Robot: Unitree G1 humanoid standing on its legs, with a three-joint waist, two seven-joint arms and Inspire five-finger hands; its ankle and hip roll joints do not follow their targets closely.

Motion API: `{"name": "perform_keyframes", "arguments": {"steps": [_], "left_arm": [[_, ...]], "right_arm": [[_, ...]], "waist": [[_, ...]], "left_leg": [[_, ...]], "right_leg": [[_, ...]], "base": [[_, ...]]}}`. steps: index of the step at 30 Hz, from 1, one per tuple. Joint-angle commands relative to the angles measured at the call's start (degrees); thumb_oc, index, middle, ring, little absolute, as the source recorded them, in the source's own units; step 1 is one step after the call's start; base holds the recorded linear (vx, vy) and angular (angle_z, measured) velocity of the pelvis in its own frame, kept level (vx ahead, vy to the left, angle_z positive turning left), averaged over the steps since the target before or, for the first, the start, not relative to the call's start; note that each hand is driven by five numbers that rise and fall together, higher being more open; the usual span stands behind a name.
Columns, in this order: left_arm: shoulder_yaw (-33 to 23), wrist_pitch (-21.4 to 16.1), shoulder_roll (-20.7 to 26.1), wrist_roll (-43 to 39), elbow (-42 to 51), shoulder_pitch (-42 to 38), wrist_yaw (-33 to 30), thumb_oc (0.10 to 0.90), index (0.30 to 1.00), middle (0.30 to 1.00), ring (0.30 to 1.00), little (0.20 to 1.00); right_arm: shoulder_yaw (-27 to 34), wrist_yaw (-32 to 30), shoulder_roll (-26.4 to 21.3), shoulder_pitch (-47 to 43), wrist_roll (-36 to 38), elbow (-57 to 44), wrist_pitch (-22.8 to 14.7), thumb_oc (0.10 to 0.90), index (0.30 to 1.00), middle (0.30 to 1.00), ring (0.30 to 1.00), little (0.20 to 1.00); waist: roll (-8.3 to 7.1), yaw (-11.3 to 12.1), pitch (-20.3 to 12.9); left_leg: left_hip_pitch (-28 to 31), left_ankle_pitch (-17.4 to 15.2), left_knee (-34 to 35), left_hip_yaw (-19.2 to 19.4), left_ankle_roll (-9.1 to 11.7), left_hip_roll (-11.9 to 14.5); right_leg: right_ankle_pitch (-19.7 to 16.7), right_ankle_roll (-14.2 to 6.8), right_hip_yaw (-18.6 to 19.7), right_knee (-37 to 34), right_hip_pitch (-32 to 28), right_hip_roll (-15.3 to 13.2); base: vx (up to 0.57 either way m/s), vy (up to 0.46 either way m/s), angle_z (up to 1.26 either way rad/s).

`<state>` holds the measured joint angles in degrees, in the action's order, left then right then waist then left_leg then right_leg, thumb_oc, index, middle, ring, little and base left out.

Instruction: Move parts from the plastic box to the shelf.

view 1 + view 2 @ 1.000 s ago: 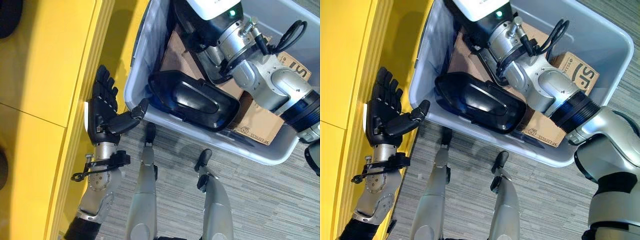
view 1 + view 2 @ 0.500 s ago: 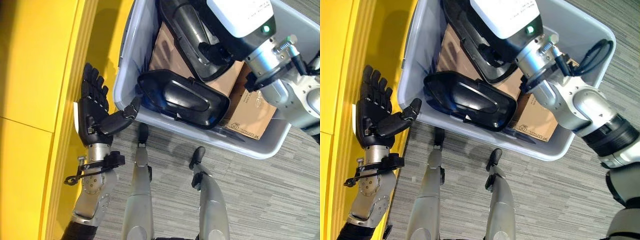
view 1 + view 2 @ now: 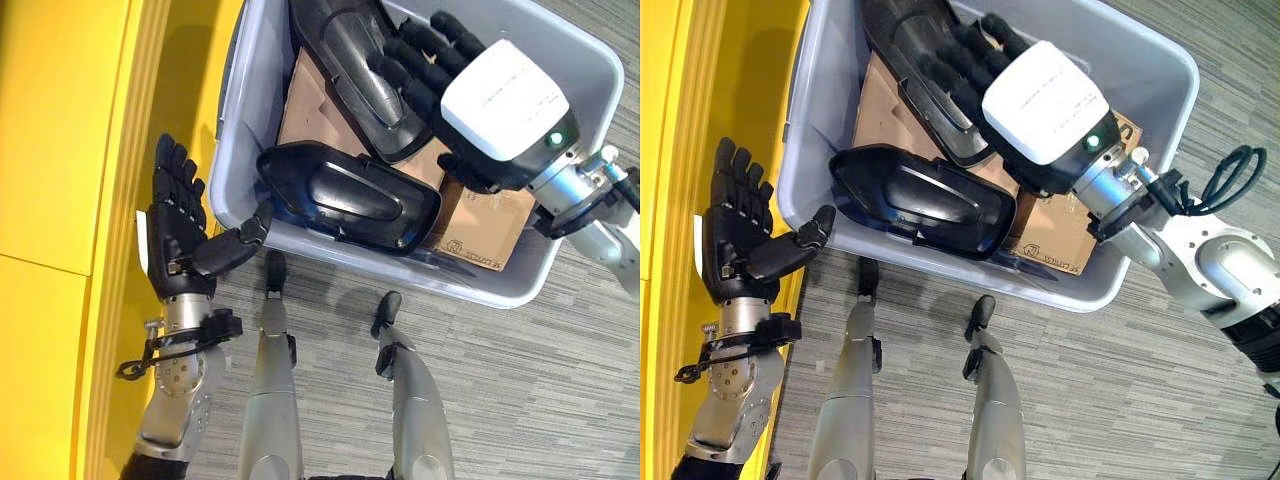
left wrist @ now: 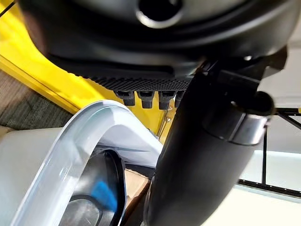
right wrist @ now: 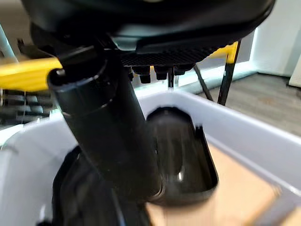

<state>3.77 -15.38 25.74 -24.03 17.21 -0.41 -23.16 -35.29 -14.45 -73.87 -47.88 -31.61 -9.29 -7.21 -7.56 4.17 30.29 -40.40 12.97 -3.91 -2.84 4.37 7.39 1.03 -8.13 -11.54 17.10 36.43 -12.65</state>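
The grey plastic box [image 3: 228, 150] stands on the floor beside the yellow shelf [image 3: 70, 150]. Two black moulded parts lie in it: one along the near wall [image 3: 350, 195], one further back [image 3: 345, 55]. My right hand [image 3: 440, 75], with a white cover on its back, hovers open with straight fingers spread over the rear part [image 5: 183, 160]; contact cannot be told. My left hand [image 3: 178, 235] is open outside the box, between it and the shelf, its thumb reaching toward the box's near corner [image 4: 70, 150].
Cardboard boxes [image 3: 480, 225] lie under and beside the black parts in the box. The yellow shelf's front [image 3: 660, 150] runs close along the left hand. Striped grey carpet [image 3: 520, 380] surrounds the box.
My right arm has drawn back, so the hand now shows over the rear part. The camera view has shifted. The left hand keeps its pose.
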Motion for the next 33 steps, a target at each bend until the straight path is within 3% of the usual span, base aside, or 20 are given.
{"name": "perform_keyframes", "arguments": {"steps": [1,3,20,33], "left_arm": [[-3.0,-4.5,2.0,3.4,9.5,0.8,0.3,0.900,1.000,1.000,1.000,1.000],[-2.6,-4.9,2.5,3.4,10.0,0.6,0.4,0.900,1.000,1.000,1.000,1.000],[-0.2,-6.4,1.6,2.9,9.3,-1.1,0.6,0.900,1.000,1.000,1.000,1.000],[1.2,-6.8,1.1,3.1,8.5,-2.6,0.5,0.900,1.000,1.000,1.000,1.000]], "right_arm": [[1.7,-3.7,-2.9,-8.2,-3.3,-1.5,0.2,0.900,1.000,1.000,1.000,1.000],[-1.1,-4.2,-2.9,-10.6,-7.9,1.7,1.7,0.900,1.000,1.000,1.000,1.000],[-13.6,-8.0,2.8,-25.3,-16.8,15.9,5.2,0.900,1.000,1.000,1.000,1.000],[-11.6,-9.3,7.3,-23.9,-16.1,21.1,6.4,0.900,1.000,1.000,1.000,1.000]], "waist": [[-2.02,0.2,-0.5],[-1.81,0.9,-0.5],[0.87,1.9,-0.5],[2.11,2.0,-0.5]], "left_leg": [[6.0,-9.5,-2.9,1.1,1.0,1.4],[5.8,-9.5,-2.8,1.0,1.0,1.4],[3.6,-8.9,-2.4,0.5,1.3,0.7],[1.4,-9.1,-3.3,0.3,1.1,0.4]], "right_leg": [[-1.6,-0.7,0.5,-7.3,-8.1,1.5],[-1.6,-0.6,0.4,-7.2,-7.8,1.5],[-1.4,-0.5,0.0,-6.7,-5.8,1.2],[-1.3,-0.5,0.1,-5.6,-3.4,0.9]], "base": [[0.00,0.000,0.00],[0.00,0.000,0.00],[0.00,0.000,0.00],[0.00,0.000,0.00]]}}
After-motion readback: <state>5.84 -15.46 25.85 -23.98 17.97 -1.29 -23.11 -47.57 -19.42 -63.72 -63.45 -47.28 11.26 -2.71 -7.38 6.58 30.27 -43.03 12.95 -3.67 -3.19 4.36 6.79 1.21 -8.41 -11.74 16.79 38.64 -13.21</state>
